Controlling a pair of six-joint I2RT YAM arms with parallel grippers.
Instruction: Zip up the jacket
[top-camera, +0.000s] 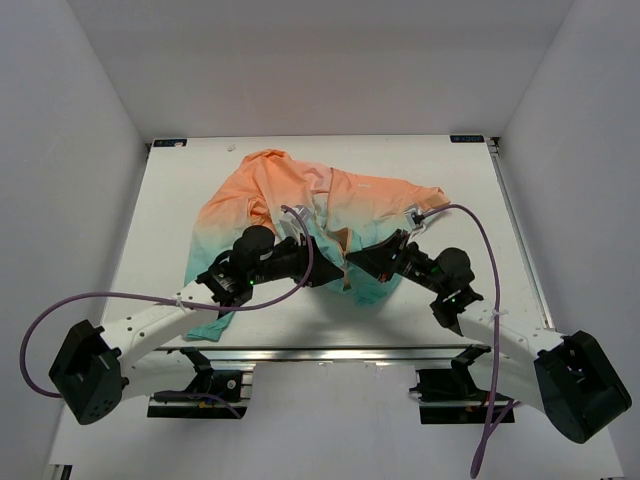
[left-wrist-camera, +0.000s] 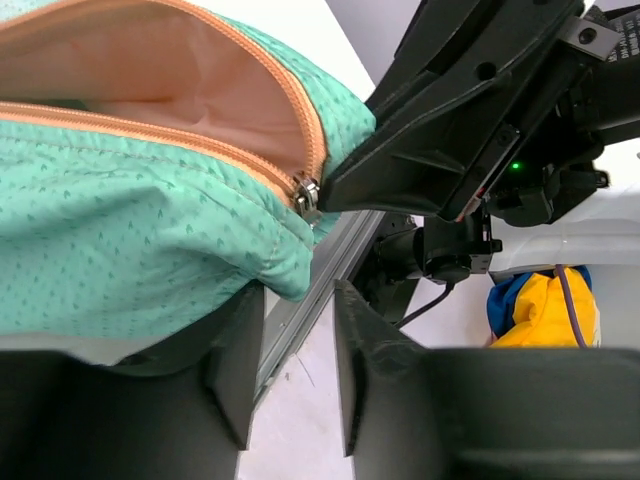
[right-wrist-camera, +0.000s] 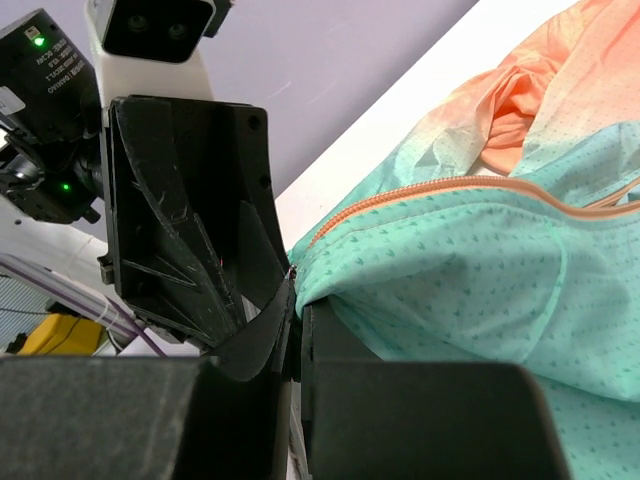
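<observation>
On the white table (top-camera: 170, 200), rumpled across the middle: the jacket (top-camera: 300, 195), orange on the far side, fading to teal at the near hem. Near the table's centre, at that teal hem, both arms meeting tip to tip. Right claw (right-wrist-camera: 297, 300) — closed tight, pinching the jacket's teal edge right at the bottom end of the zipper. Left claw (left-wrist-camera: 298, 300) — partly open, a clear gap between its fingers (left-wrist-camera: 235, 360), holding nothing; teal fabric hanging down to the tip of one finger. Orange zipper (left-wrist-camera: 180, 140) unjoined beyond the slider, its two tapes splitting apart around pale peach lining (left-wrist-camera: 150, 70). Small metal slider (left-wrist-camera: 306, 192) at the low end of the zipper, right against the tip of the right claw
</observation>
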